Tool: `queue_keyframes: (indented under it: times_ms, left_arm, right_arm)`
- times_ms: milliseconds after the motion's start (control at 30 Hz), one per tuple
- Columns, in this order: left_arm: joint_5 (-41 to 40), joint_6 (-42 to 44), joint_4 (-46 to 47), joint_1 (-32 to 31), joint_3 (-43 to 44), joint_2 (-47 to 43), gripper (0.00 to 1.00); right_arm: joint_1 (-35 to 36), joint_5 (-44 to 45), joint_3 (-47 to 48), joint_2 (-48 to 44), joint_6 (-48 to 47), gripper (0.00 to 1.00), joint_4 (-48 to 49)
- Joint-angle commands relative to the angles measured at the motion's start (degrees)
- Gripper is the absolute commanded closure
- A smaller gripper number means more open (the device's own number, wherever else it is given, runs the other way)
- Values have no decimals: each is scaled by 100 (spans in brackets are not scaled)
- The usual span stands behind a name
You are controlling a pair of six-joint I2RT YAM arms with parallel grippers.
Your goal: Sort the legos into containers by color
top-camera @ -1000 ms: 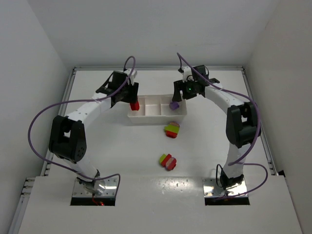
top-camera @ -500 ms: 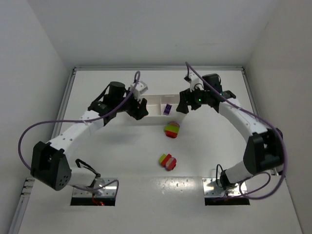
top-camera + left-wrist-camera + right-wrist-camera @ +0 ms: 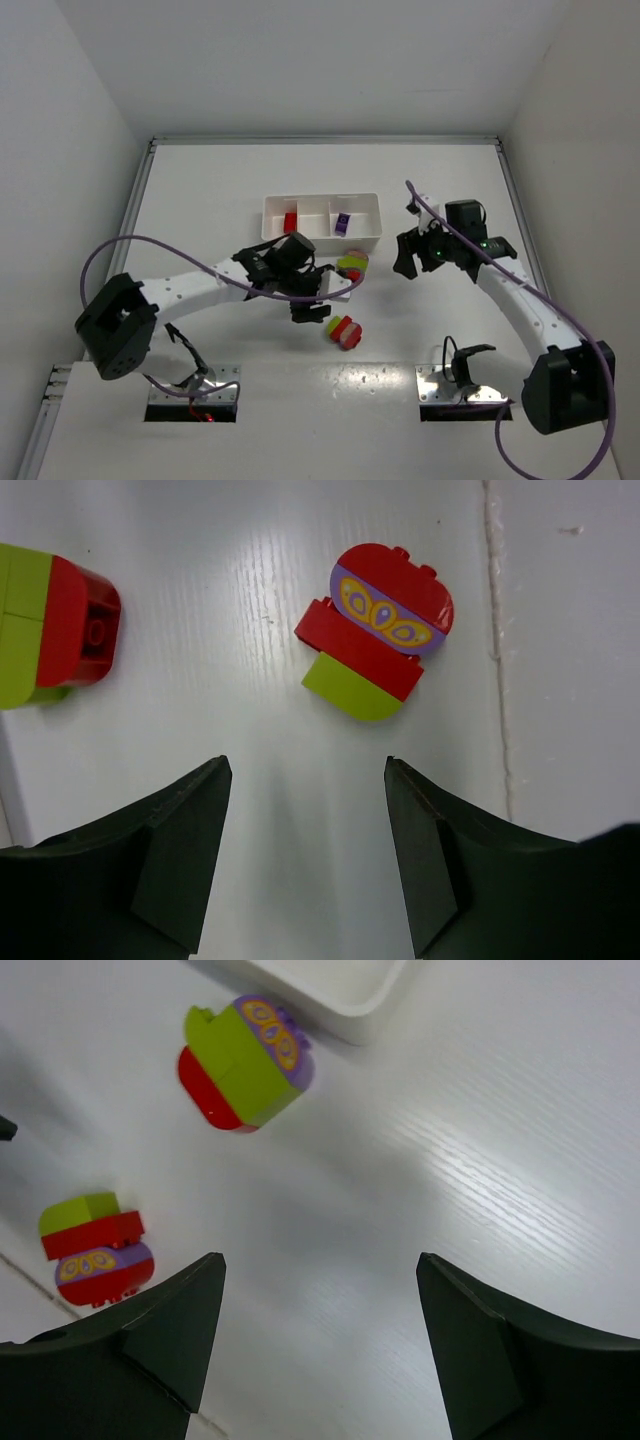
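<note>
Nearest the bases, a seam runs across the table (image 3: 200, 200), and the near clump (image 3: 345, 331) of red, purple and yellow-green bricks sits just beyond it. There is bare surface to its right and left. The left hand (image 3: 322, 297) hangs low just beside this clump, on its left. In the left wrist view its jaws stand wide and empty, and the clump (image 3: 375, 630) lies ahead of the gap between them, not touched.

A little farther out lies the second clump (image 3: 352, 266), yellow-green over red with a purple face, close to the tray's front wall and apart from it. The left wrist view catches this second clump (image 3: 50, 625) at the left edge.

The right hand (image 3: 408, 255) hovers to the right of this clump, well apart from it, jaws spread wide and holding nothing. Open table lies below it.

Farther still, the white tray (image 3: 322, 243) has a red brick (image 3: 290, 222) in its left compartment and a purple brick (image 3: 342, 223) in its right one, hard by the divider. White walls close the table at left, right and back.

Half a second ago both hands were up at the tray's ends. A second ago they held those two bricks over it. Now both have dropped back toward the clumps, which have not moved.
</note>
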Motion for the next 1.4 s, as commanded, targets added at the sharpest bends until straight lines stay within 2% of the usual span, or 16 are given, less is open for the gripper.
queue_keyframes:
  times_ms: [0,100,133,300,500,567,600,667,1067,1367]
  left_arm:
    - [188,961,153,41,440,500,31]
    - [452,1479,-118,156,889,958,31]
    - [521,1915,-233,156,959,1037,31]
    - [820,2938,-760,-2,1074,1353,31]
    - [1146,4072,-2043,-178,1557,1731,29]
    - [1146,4073,-2167,-249,1628,1793,25]
    - [1198,4073,-2168,-249,1698,1794,20]
    - [1252,4073,-2229,-301,1778,1794,0]
    - [1068,3555,-2018,-714,2006,2242,0]
    - [900,3238,-1421,-715,2006,2655,0]
  right_arm:
    - [-333,316,78,-155,161,23,98]
    - [-622,369,131,-156,267,23,98]
    - [-676,369,132,-156,267,23,98]
    - [-1010,168,132,-156,267,23,45]
    - [-1213,-9,184,-103,267,21,45]
    - [-1318,-131,184,-103,267,21,45]
    - [-1318,-132,184,-103,267,21,45]
    - [-1371,-272,184,-103,267,20,45]
    - [-1424,-492,290,2,267,20,-17]
    - [-1476,-545,457,64,215,20,-192]
